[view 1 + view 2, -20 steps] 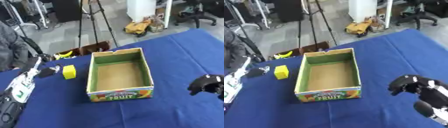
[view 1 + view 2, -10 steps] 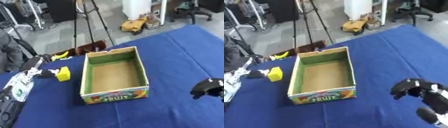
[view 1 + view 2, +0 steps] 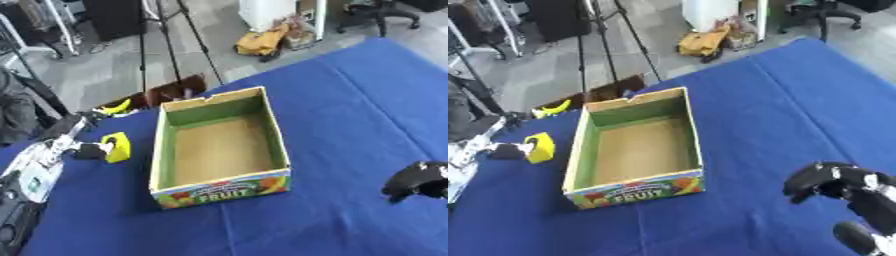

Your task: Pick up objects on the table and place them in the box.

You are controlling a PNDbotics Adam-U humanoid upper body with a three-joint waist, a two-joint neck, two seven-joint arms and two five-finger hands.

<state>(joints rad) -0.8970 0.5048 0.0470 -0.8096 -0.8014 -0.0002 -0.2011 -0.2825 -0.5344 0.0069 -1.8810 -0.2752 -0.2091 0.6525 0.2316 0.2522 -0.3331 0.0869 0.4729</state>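
A yellow block [image 3: 116, 147] sits on the blue bench [image 3: 350, 100] just left of the open box [image 3: 219, 145], whose front reads "FRUIT". The left hand [image 3: 86, 150] seems to pinch the block. The right hand [image 3: 833, 182] hovers curled, empty, near the lower right

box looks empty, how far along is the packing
Nothing is packed yet: the box shows only its bare cardboard floor. In hand: the left hand is at the yellow object beside the box's left wall, its fingers against it. The right hand hangs curled and empty at lower right. Left: lift that object into the box.
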